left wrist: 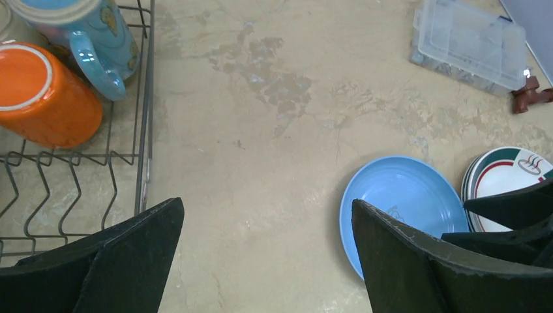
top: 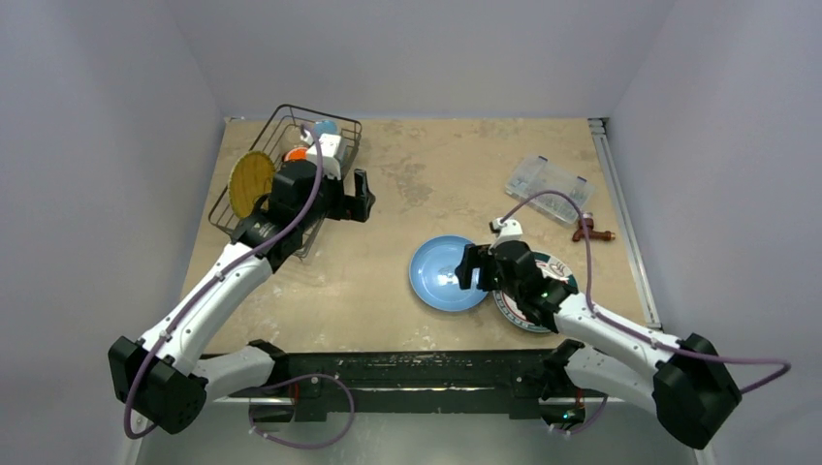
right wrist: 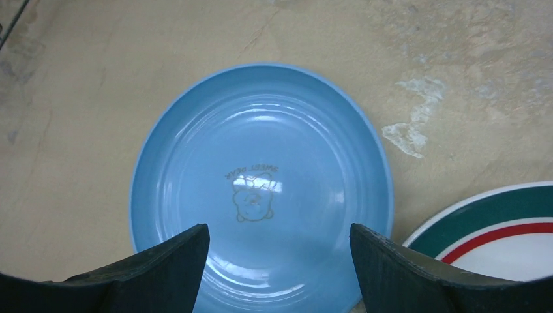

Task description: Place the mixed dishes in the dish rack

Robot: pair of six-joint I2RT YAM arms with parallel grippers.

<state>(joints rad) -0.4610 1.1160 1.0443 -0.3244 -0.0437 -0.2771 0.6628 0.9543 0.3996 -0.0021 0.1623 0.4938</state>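
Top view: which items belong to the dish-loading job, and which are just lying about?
Job: rack, yellow plate, orange cup, blue mug, blue plate, teal-rimmed plate.
Lying about: clear box, brown object.

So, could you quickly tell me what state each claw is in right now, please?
Left claw: open, empty, beside the dish rack.
Right claw: open, empty, over the blue plate.

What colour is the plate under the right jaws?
The plate is blue, faint bear print at centre; right wrist view shows it best.
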